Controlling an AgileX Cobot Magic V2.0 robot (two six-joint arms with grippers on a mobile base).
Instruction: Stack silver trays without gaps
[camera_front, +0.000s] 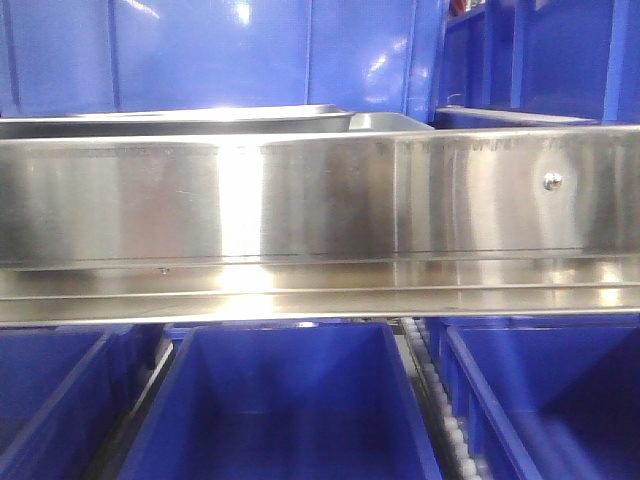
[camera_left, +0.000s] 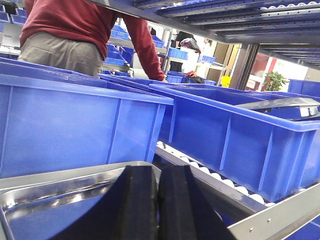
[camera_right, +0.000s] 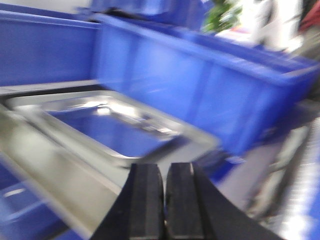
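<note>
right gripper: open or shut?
Shut. In the right wrist view the right gripper has its two black fingers pressed together, nothing between them.

left hand (camera_left: 157, 202): two matte black wedge pads | right hand (camera_right: 164, 202): same black, ribbed tips

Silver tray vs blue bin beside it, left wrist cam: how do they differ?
The silver tray is shallow, shiny steel that mirrors its surroundings; the blue bin is deep, matte plastic with ribbed walls. The tray sits low in front, the bin rising behind it. Both are rectangular, open-topped containers.
</note>
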